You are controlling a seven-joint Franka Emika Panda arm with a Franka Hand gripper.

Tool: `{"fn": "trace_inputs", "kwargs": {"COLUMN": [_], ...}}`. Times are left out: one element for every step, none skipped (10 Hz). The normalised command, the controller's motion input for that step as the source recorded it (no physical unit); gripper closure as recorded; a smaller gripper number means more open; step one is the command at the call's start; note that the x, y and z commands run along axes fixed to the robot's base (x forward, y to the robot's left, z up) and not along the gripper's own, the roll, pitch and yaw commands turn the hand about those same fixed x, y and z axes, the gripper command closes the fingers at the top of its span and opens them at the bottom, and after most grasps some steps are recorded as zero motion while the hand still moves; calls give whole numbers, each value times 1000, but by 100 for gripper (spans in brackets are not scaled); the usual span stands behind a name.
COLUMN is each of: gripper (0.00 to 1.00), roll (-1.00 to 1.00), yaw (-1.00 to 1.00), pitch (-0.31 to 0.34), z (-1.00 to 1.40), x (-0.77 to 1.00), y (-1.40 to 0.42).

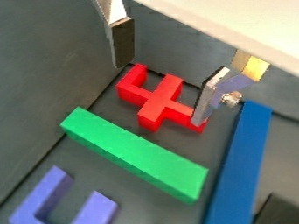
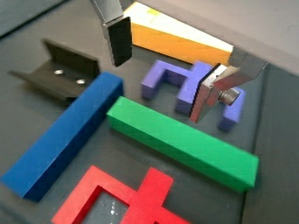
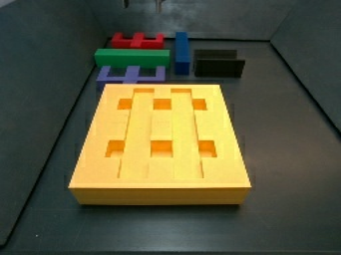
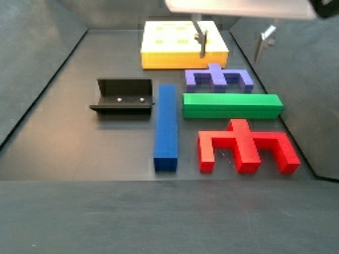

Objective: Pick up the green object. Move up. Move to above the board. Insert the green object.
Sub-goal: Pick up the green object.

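1. While the gripper (image 2: 163,74) hangs above the pieces, its jaws are seen spread wide with nothing between the fingers (image 1: 121,44) in both wrist views; in a side view the gripper (image 4: 236,40) sits at the upper right of the frame, over the purple block (image 4: 219,77).
2. Green bar (image 4: 233,105) is seen lying flat on the floor, right of centre in that side view, untouched by the gripper.
3. Green bar is placed between the purple block and the red piece (image 4: 248,147), just beside both.
4. Blue bar (image 4: 166,123) is laid flat, crosswise to the green bar's end, at centre frame.
5. Fixture (image 4: 122,98) is seen at left, just beside the blue bar.
6. Board (image 4: 175,45) is located at the top of the frame, behind the purple block.
7. From a side view, the board (image 3: 164,143) fills the centre and the green bar (image 3: 131,57) lies beyond it at the top.
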Motion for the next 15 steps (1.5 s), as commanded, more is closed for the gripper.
{"fn": "trace_inputs", "kwargs": {"gripper": [0, 0, 0, 0, 0, 0, 0, 0, 0, 0, 0, 0, 0, 0, 0], "roll": [0, 0, 0, 0, 0, 0, 0, -41, -179, -250, -270, -196, -257, -259, -224], "yaw": [-1000, -1000, -1000, -951, -1000, -1000, -1000, -1000, -923, -860, -843, -897, -780, -457, -466], "pitch": [44, 69, 67, 66, 53, 44, 0, -60, -250, -320, -323, -251, -281, -270, -216], "z": [-354, -346, -314, -229, -231, -251, -269, -314, -280, -249, -220, -243, -297, -411, -483], "x": [0, -3, -17, -97, -69, -34, 0, 0, -63, -86, -71, 0, -6, -146, -86], "y": [0, 0, 0, 0, 0, 0, 0, 0, -60, -54, -43, -40, -66, -49, -51]}}
